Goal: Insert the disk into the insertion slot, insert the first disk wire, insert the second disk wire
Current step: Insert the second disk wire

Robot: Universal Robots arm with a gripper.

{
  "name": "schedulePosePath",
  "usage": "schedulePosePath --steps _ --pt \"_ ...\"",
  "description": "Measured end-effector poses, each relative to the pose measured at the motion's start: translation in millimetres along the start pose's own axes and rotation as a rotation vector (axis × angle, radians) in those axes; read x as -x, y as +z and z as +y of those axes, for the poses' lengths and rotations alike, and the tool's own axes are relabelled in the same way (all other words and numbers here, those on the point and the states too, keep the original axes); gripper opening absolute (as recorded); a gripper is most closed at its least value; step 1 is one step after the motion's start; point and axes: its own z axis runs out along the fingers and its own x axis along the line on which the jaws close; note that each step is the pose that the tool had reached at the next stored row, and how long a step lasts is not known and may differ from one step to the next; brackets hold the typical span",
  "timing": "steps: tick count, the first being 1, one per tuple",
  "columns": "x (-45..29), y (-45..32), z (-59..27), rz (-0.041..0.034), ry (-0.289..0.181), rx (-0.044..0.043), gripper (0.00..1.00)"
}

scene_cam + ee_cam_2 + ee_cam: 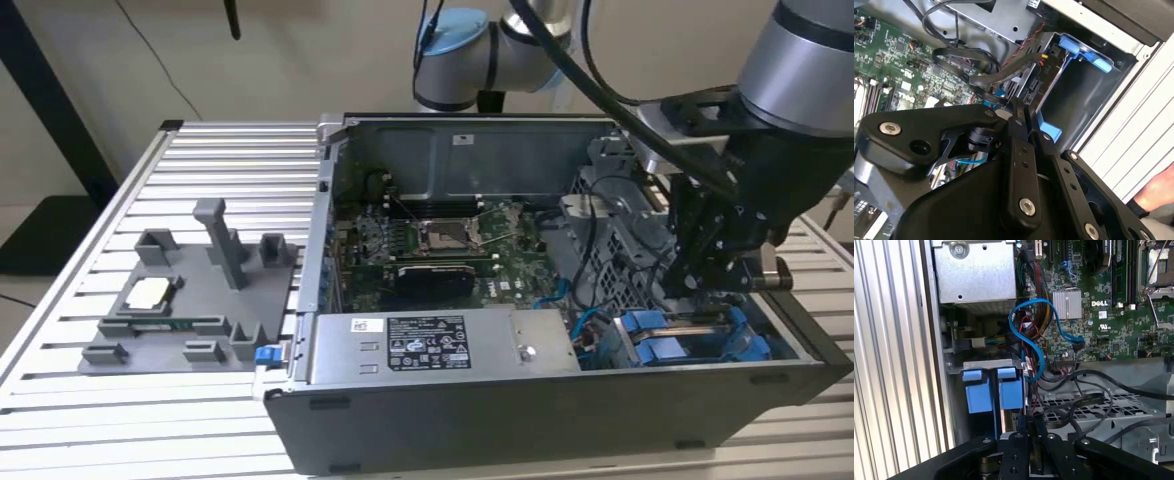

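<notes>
Gripper (703,290) jaws closed on something thin I cannot identify, just above the blue-railed disk (694,340) seated in the slot (627,345)

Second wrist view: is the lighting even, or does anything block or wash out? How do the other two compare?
Second wrist view: the dark end effector body sits close in the foreground, and the bay behind the blue carrier rail lies in deep shadow. First wrist view: evenly lit, the blue cable and motherboard read clearly. Exterior view: soft light, with a mild sheen on the power supply box.
</notes>
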Motion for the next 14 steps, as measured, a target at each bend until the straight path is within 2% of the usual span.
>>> schedulePosePath --steps 6,14 --pt "-0.7 5.8 -0.2 0.0 0.0 -0.0004 0.16" --pt "-0.7 6.9 -0.4 -0.0001 0.0 -0.001 0.16"
